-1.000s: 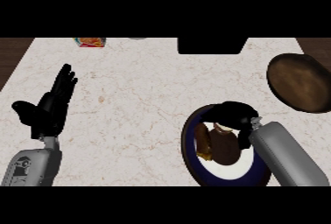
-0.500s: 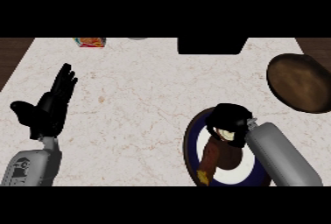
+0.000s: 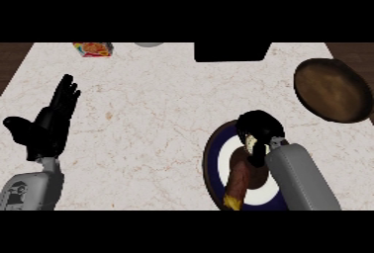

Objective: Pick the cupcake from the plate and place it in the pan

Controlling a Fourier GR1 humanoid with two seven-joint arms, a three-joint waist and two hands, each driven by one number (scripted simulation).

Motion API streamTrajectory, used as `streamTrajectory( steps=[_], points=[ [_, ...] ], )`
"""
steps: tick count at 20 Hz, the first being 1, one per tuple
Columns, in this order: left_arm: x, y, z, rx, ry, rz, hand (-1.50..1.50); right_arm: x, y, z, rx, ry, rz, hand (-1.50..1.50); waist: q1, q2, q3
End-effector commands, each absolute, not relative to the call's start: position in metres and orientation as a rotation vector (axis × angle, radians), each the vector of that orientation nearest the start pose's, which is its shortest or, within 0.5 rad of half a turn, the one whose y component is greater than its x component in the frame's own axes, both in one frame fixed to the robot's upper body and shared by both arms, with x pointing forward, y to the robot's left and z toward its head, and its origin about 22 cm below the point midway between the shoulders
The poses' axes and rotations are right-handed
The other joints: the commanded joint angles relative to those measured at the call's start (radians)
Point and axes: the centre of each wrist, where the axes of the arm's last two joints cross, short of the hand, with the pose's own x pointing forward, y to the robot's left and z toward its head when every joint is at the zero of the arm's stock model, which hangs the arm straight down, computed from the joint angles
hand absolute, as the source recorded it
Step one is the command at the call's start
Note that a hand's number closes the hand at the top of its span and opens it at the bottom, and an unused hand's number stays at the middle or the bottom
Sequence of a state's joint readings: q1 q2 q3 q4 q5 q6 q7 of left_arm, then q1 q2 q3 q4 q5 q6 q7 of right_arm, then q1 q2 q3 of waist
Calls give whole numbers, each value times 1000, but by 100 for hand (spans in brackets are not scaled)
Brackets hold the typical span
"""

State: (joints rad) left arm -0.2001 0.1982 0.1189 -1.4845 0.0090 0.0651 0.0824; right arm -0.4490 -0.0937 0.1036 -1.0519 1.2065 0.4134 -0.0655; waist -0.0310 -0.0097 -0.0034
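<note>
Cupcake (image 3: 245, 175) sits on the plate (image 3: 212, 163) at about five o'clock, tipped, with the right hand (image 3: 257, 129) curled over its top edge, fingers bent round it. Pan (image 3: 332, 90) lies at two o'clock, well apart. Left hand (image 3: 47, 123) rests at nine o'clock, fingers straight and spread.

Marbled counter (image 3: 161, 113), dull brown pan (image 3: 332, 89)

A kitchen: marble counter (image 3: 161, 113) bearing pan (image 3: 332, 90) and plate (image 3: 213, 163).
</note>
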Motion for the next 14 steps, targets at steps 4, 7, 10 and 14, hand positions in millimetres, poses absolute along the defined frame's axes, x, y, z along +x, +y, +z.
streamTrajectory(
  steps=[4,7,10,14],
  points=[
    [290,280,46,242,-1597,-34,0,338,-165,46,-976,-1233,1032,150,3,-2,3],
    [297,286,46,226,-1606,-44,0,326,-149,70,-1032,-1341,892,150,13,3,3],
    [299,283,46,201,-1595,-26,0,308,-143,88,-1074,-1382,791,150,17,4,3],
    [279,282,60,203,-1626,-65,0,316,-159,131,-1189,-1377,639,150,33,4,3]
  ],
)
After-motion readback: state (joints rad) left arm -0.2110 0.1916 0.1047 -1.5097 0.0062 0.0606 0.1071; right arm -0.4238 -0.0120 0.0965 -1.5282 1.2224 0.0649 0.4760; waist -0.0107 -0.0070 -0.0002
